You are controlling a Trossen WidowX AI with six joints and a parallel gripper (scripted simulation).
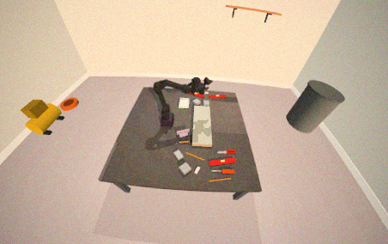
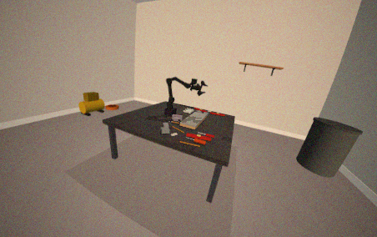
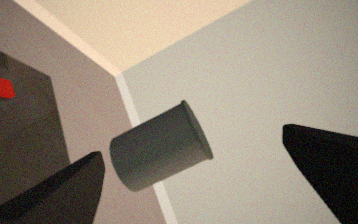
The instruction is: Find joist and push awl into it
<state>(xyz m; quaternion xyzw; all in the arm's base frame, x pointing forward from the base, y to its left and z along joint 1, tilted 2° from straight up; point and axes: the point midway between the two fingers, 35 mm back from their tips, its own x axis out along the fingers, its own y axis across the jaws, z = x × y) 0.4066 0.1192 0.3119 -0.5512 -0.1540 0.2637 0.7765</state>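
Observation:
My gripper (image 1: 209,85) (image 2: 206,88) (image 3: 193,146) is open and empty, high above the far end of the table. The pale floor panel (image 1: 201,112) (image 2: 199,117) lies lengthwise in front of the arm; the arm's shadow falls on it. Two tools with metal shafts lie near the front right: one with a red handle (image 1: 231,152) and one with an orange-red handle (image 1: 228,171) (image 2: 200,142). I cannot tell which is the awl. A white flat piece (image 1: 184,102) and a pink piece (image 1: 183,132) (image 2: 177,118) lie left of the panel. I cannot make out the stud finder or tray for certain.
A red level-like bar (image 1: 214,162) lies between the two tools. Grey blocks (image 1: 184,168) (image 1: 178,155) and orange sticks (image 1: 195,156) (image 1: 220,179) lie at the front. Red bars (image 1: 217,96) lie at the far edge. A dark bin (image 1: 312,107) (image 2: 326,147) (image 3: 155,150) stands off the table.

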